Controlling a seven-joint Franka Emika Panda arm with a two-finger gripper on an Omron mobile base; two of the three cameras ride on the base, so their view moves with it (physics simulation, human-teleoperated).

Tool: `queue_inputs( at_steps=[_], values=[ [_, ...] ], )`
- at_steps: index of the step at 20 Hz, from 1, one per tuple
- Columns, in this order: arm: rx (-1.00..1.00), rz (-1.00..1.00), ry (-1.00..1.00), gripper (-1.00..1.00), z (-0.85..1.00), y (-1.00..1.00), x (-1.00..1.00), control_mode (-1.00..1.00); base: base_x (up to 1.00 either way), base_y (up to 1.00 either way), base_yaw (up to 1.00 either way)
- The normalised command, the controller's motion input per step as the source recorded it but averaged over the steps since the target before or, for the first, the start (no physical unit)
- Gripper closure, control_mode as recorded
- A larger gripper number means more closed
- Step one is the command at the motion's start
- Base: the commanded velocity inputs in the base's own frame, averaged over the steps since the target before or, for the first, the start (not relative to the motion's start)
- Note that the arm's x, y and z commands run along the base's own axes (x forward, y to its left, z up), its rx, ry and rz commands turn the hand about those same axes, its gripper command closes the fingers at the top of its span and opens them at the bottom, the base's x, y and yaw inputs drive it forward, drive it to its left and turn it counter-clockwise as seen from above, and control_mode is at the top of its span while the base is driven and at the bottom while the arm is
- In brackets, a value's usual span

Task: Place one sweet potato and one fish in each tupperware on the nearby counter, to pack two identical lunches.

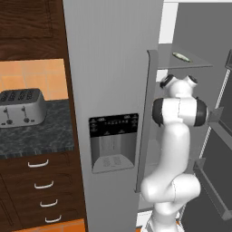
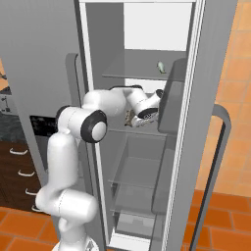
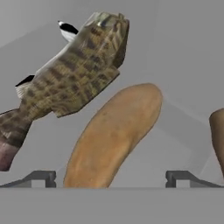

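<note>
Gripper [image 3: 112, 178] wide open, empty, straddling sweet potato [image 3: 114, 133] on fridge shelf [image 3: 183, 65] beside fish [image 3: 72, 74]; firm, likely hefty, pinch across its middle

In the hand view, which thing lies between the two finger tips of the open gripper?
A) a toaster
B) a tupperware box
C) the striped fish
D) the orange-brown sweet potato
D: the sweet potato reaches down between the tips of the open gripper, while the fish lies up and to the left.

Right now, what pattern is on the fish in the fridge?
The fish is mottled brown and olive with dark bands, seen best in the hand view.
</note>
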Motion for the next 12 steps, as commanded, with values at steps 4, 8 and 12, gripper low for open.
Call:
queue_inputs(
  at_steps=[4,8,12],
  values=[
    [-0.06,0.12,-0.08,1.00,-0.86,0.31,0.03,-1.00,0.00,0.00,0.00],
    [-0.17,-0.06,-0.41,1.00,-0.79,0.53,-0.89,-1.00,0.00,0.00,0.00],
    [-0.04,-0.08,-0.29,1.00,-0.07,0.35,-1.00,-1.00,0.00,0.00,0.00]
  ],
)
